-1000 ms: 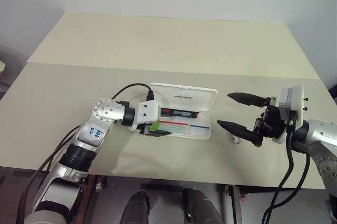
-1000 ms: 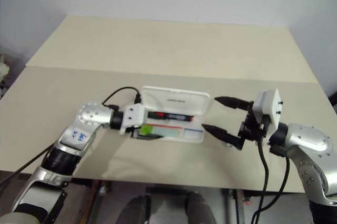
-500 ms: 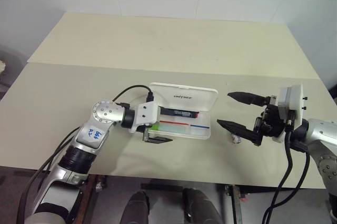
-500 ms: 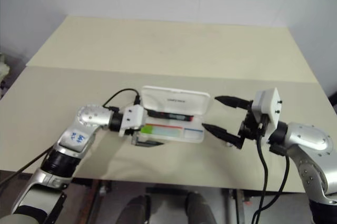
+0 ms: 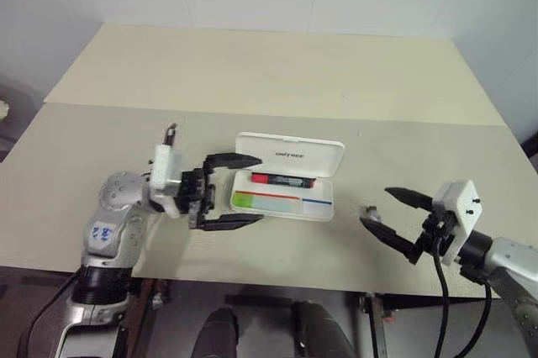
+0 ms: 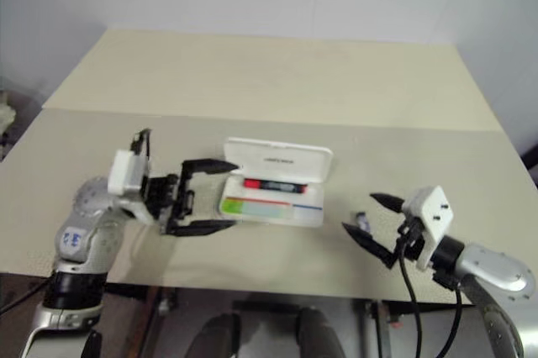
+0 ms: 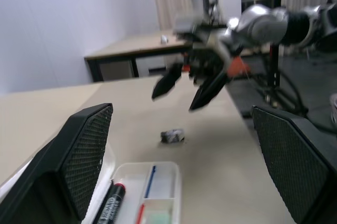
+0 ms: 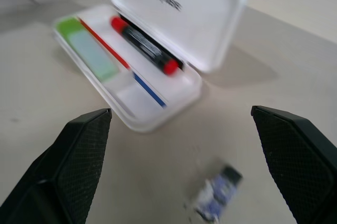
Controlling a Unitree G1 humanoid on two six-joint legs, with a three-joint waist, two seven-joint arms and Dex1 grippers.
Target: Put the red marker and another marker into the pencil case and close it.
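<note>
I have the left claw [image 5: 235,190] just left of the pencil case [image 5: 286,186], raised off the tabletop [image 5: 269,72], its two black fingers spread wide and empty, one toward the lid's corner, the other below the tray's near corner. My guess: drawing back up and away from the case.

The pencil case is sitting mid-tabletop with its lid propped open at the back, so the tray is showing. The red marker [image 5: 282,180] is lying along the back compartment, against the lid. A flat green and pale-blue piece is lying in the front compartment at the left end, beside the red and blue stripe. The red marker and a black one behind it are in; I am judging that closing alone is left.

A small grey lump [image 5: 369,211] is resting on the tabletop well right of the case; not part of the job.

I am keeping the right claw [image 5: 391,215] low beside that lump, fingers wide apart, gripping nothing, pointing toward the case.
</note>
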